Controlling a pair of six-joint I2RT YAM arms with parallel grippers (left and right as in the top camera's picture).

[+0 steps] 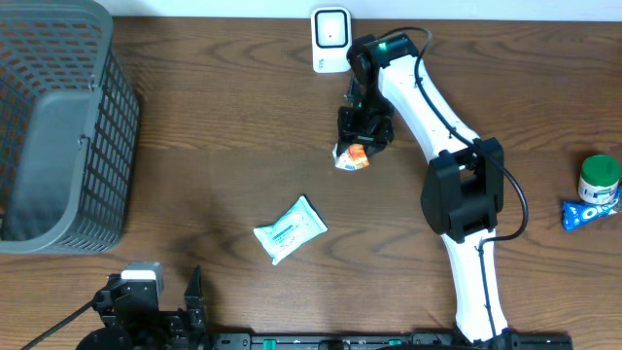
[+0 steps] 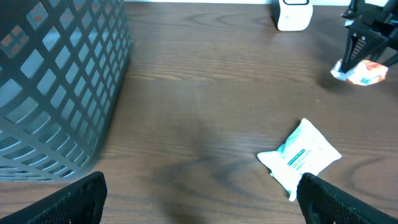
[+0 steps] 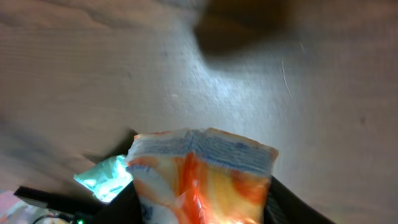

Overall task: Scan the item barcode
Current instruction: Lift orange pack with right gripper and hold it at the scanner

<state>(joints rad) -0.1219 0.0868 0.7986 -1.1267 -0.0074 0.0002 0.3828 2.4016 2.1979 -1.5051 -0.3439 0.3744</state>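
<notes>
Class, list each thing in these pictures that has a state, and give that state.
orange packet: pinched in the right gripper.
white packet: lying flat, untouched.
basket: upright, looks empty.
scanner: standing upright.
green-lidded jar: upright, lid on.
blue packet: lying flat.
left gripper: open, holding nothing.

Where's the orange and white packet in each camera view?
Overhead: the orange-and-white packet lies right of centre, in the upper half.
Left wrist: far right, near the top.
Right wrist: bottom centre, close up.
Shared landmark: the white barcode scanner, in the overhead and left wrist views only.
</notes>
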